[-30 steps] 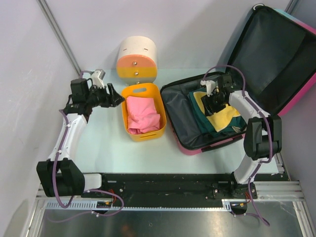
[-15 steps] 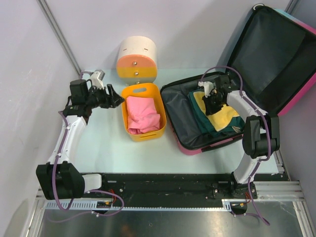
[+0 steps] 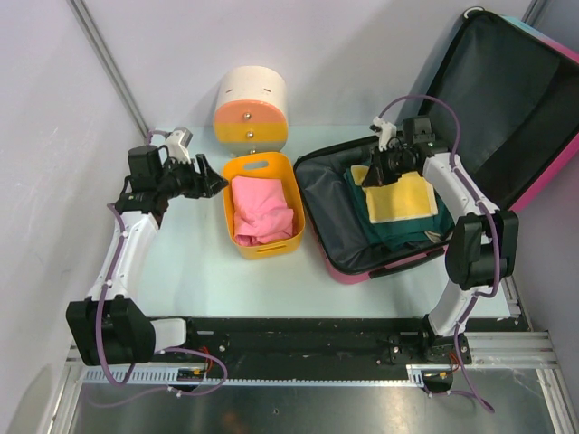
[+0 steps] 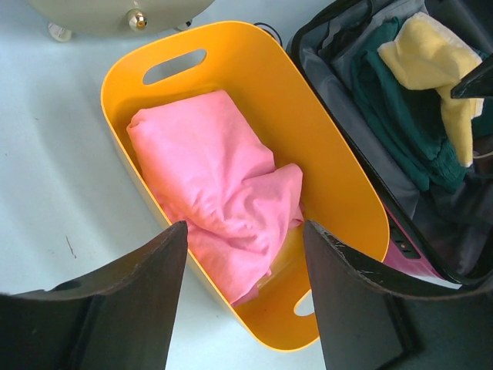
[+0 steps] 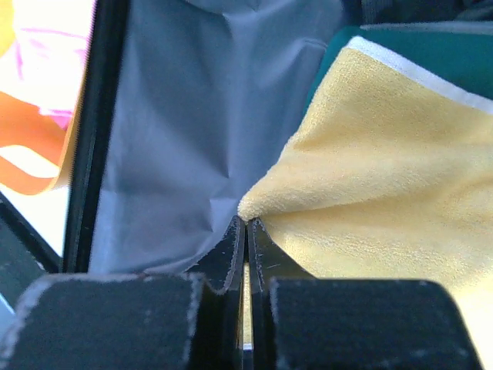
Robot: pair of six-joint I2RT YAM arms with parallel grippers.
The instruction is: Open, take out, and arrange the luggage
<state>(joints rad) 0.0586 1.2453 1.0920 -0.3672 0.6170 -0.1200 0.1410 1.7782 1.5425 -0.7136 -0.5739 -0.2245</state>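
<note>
Over the far side of the luggage's base, the right tool (image 5: 246,223) is clamped on a corner of a yellow cloth (image 5: 385,177). The fabric bunches to a point right where the two fingers meet. The rest of the yellow cloth lies spread on a dark green cloth (image 3: 398,232), and both sit inside the base against its grey-black lining.

The luggage (image 3: 321,201) lies wide open on the right part of the table (image 3: 199,271). Its base is flat, with a black zip edge around it and pink shell showing along the near side. Its lid (image 3: 507,99) stands raised behind and to the right, turning its black lining to the overhead camera. Pink shows down the lid's right edge, with a sliver of teal at the top.

The left tool (image 4: 243,231) is open with nothing between its fingers. It is held above the table on the left, pointing at a yellow basket (image 3: 269,250). The basket sits just beside the luggage's left side and holds a crumpled pink cloth (image 3: 262,212). Behind the basket, at the far edge of the table, stands a round box (image 3: 251,108) banded cream, orange and yellow.
</note>
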